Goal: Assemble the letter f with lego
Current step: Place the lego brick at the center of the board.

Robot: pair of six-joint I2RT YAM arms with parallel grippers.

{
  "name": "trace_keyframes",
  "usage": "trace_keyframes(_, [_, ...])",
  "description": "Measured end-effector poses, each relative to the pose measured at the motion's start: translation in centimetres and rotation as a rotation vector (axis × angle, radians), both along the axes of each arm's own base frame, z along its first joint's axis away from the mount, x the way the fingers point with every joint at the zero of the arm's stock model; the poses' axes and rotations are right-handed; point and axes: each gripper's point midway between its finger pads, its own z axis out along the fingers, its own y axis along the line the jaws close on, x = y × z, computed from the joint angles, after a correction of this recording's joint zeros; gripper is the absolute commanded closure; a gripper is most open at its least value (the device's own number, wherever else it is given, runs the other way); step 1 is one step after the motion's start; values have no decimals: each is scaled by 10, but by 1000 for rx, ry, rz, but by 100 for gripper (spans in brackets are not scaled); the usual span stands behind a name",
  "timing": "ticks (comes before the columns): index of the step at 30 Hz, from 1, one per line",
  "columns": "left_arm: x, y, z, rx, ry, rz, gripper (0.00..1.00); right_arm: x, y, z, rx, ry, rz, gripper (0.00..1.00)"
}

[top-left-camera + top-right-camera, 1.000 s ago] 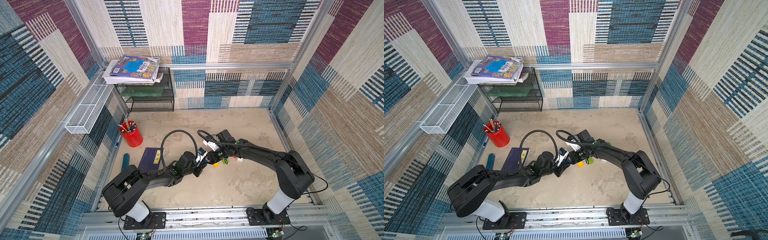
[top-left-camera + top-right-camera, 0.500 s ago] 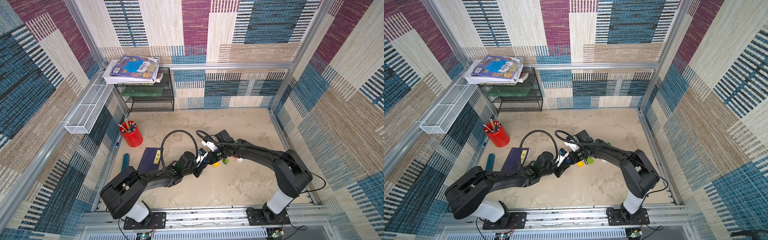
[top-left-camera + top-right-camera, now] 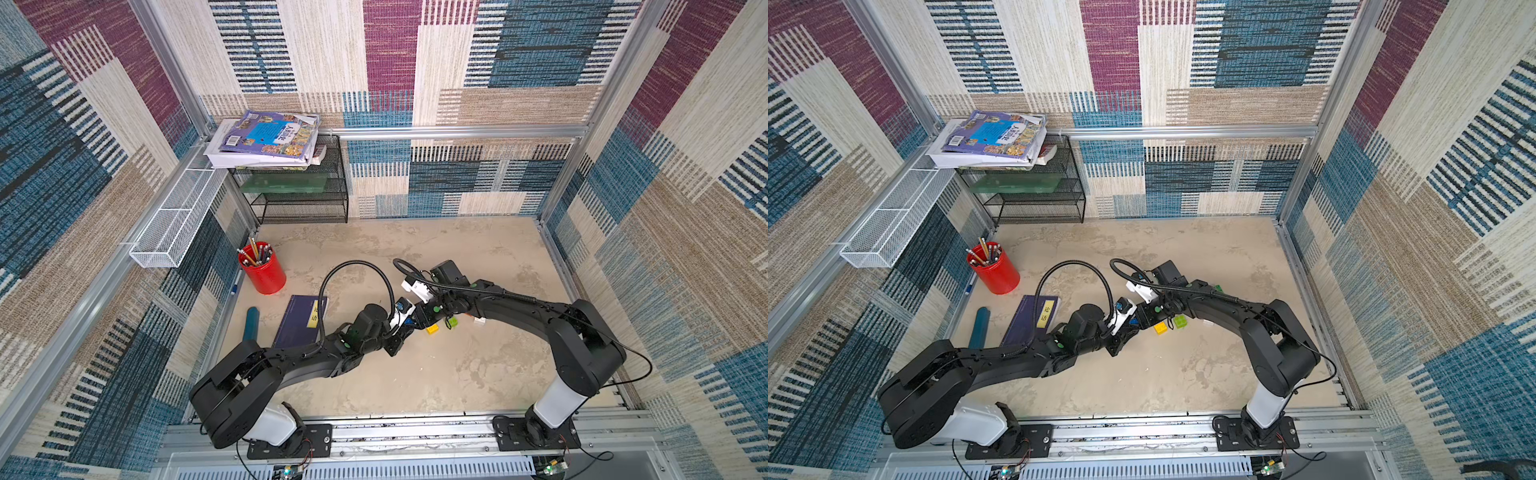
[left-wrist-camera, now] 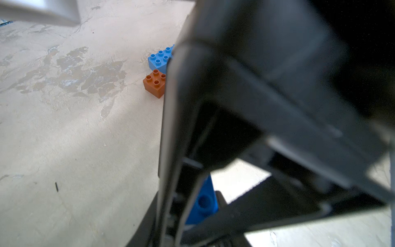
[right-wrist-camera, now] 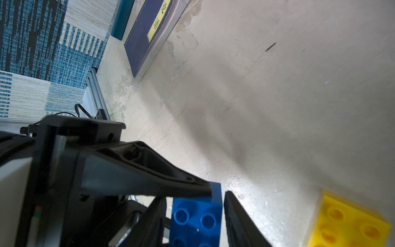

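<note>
Currently the work sits at the centre of the beige mottled desk (image 3: 436, 374). The black left arm (image 3: 291, 365) reaches in from the near left and the black right arm (image 3: 519, 305) from the right, and their tips meet there.

The left jaws pinch a dark blue studded plastic brick (image 5: 195, 220) at the meeting point. The right jaws sit close about the same brick; whether they press it cannot be told.

Judged step: passing or re-gripping one brick between the arms. No letter shape is visible yet.

A yellow studded brick (image 3: 432, 329) lies just right of the grip, with a light green brick (image 3: 454, 322) beyond it. In the left wrist view, a light blue brick (image 4: 159, 58) and a brown brick (image 4: 155, 83) touch, studs up.

Next move: secure one firm pinch before the other releases. Then align the studs over a resting brick and press down.
</note>
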Motion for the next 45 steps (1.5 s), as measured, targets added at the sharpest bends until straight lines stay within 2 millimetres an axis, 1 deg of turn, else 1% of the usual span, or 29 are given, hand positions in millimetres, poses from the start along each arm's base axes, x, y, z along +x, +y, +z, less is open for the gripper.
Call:
trace_keyframes(5, [0,1,-1,8,-2,-2,87,-2,-1,-2,-1,7,2,57])
trace_keyframes(10, [2,1,-1,14,-4,7,82,-1,-1,-2,-4,4,-1,59])
trace_keyframes(19, [8,-2,4,9,-23,23,77,6,-5,5,-5,-23,-34,60])
trace_keyframes(24, [13,-2,9,1,-42,39,69,12,-8,10,1,-42,-53,60])
trace_keyframes(25, [13,-2,10,0,-45,40,66,13,-8,11,3,-45,-55,60])
trace_keyframes(27, [14,-2,12,-4,-49,44,56,14,-9,13,7,-46,-62,60])
trace_keyframes(29, [16,0,13,0,-54,61,54,16,-10,15,10,-44,-74,60])
trace_keyframes(37, [20,11,5,33,-41,118,51,25,-9,23,18,-67,-87,60])
trace_keyframes(41, [19,14,7,31,-38,130,51,31,-10,22,3,-77,-100,61])
trace_keyframes(45, [14,26,11,30,-32,166,51,38,-9,17,-22,-90,-115,61])
